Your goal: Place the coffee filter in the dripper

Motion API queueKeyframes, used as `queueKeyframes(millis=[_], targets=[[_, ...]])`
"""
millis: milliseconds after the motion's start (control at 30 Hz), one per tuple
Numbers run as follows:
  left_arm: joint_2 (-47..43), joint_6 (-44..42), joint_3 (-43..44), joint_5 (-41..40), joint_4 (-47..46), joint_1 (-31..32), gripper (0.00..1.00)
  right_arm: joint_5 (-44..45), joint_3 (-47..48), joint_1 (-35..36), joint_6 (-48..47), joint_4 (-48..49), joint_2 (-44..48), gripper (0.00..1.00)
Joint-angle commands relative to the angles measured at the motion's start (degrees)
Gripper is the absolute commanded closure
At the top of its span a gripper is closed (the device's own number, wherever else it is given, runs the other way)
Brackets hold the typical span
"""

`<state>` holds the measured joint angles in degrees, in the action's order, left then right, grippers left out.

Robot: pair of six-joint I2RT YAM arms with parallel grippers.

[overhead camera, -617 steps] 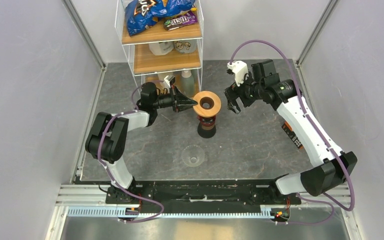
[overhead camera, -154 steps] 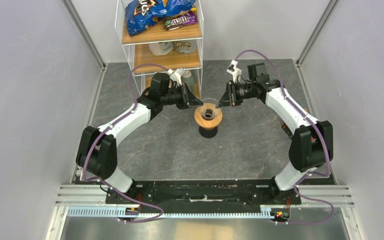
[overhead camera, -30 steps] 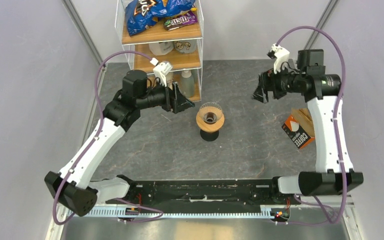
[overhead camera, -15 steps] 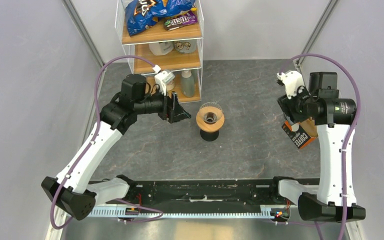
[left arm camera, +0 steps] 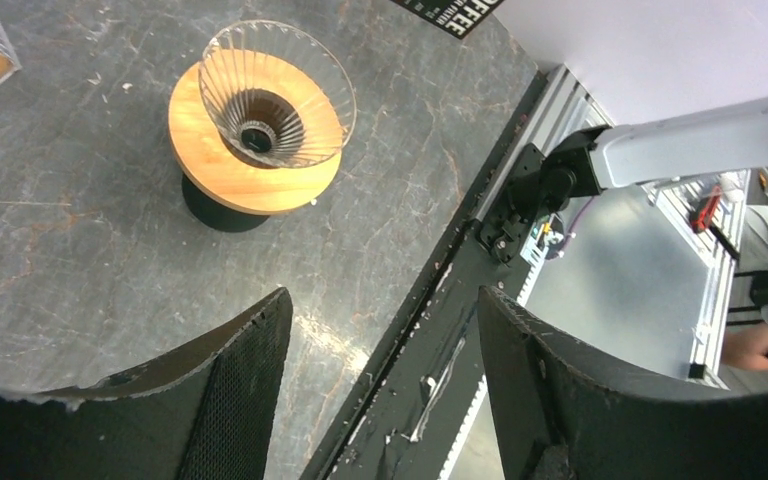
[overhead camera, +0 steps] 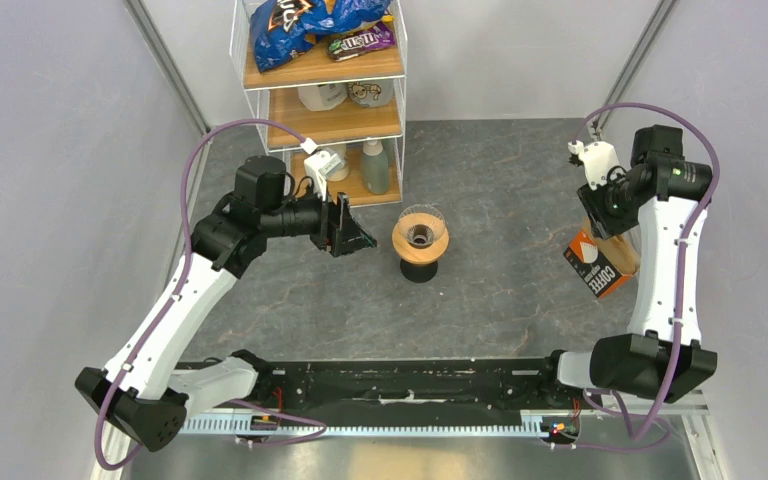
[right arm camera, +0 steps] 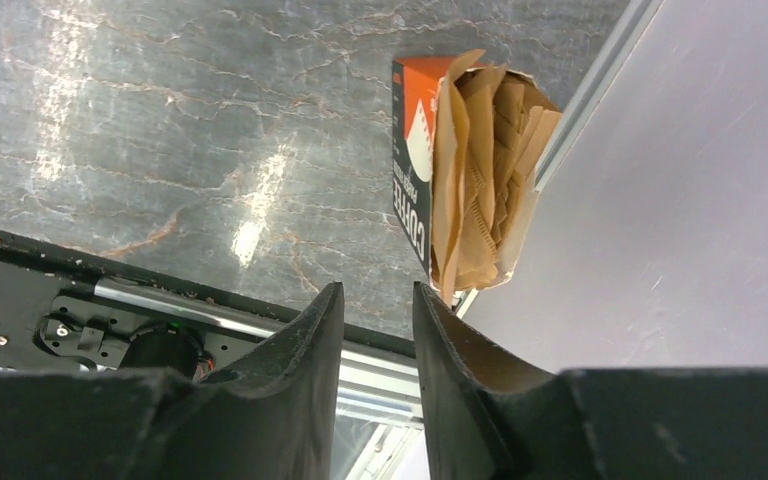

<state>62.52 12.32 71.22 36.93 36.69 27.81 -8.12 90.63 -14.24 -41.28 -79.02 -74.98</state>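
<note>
The dripper (overhead camera: 420, 236), a clear glass cone in a light-wood ring on a black base, stands mid-table with nothing in its glass (left arm camera: 276, 96). My left gripper (overhead camera: 354, 232) hovers just left of it, open and empty (left arm camera: 382, 300). Tan-brown coffee filters (right arm camera: 482, 170) stick out of the open top of the black-and-orange COFFEE packet (overhead camera: 600, 268) by the right wall. My right gripper (overhead camera: 600, 212) hangs over that packet. Its fingers (right arm camera: 378, 290) stand a narrow gap apart with nothing between them, the right fingertip close to the filters' lower edge.
A white wire rack (overhead camera: 322, 95) with wooden shelves holds snack bags, jars and a bottle (overhead camera: 377, 166) at the back, behind the left gripper. The right wall (right arm camera: 680, 200) runs right beside the packet. The black rail (left arm camera: 440, 330) lines the near table edge.
My right arm has swung from the middle to the right wall, over the packet, and its jaws have narrowed. My left gripper has drawn back a little to the left of the dripper.
</note>
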Motion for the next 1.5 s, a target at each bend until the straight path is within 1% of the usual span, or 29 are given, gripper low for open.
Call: queueKeyframes(millis=[0, 100, 233, 533, 800, 1467], targets=[[-1.35, -0.59, 1.81, 4.01, 2.20, -0.13, 0.27, -0.01, 3.71, -2.51, -2.22, 0.03, -2.50, 0.62], [-1.10, -0.20, 2.29, 4.59, 2.63, -0.04, 0.28, 1.03, 3.33, -3.40, -2.64, 1.59, -4.25, 0.67], [-0.82, 1.14, 3.11, 5.82, 2.77, -0.04, 0.28, 0.65, 3.47, -5.08, -3.08, 3.52, -6.88, 0.71], [0.27, 2.19, 4.45, 6.75, 3.26, -0.04, 0.28, 0.71, 5.07, -5.18, -3.46, 4.80, -11.39, 0.73], [0.61, 2.02, 4.93, 7.23, 4.01, -0.04, 0.28, 1.40, 5.31, -5.18, -3.46, 5.80, -13.47, 0.75], [1.12, 1.83, 4.68, 6.84, 4.27, -0.04, 0.28, 2.11, 2.72, -5.74, -4.40, 6.54, -14.76, 0.76]])
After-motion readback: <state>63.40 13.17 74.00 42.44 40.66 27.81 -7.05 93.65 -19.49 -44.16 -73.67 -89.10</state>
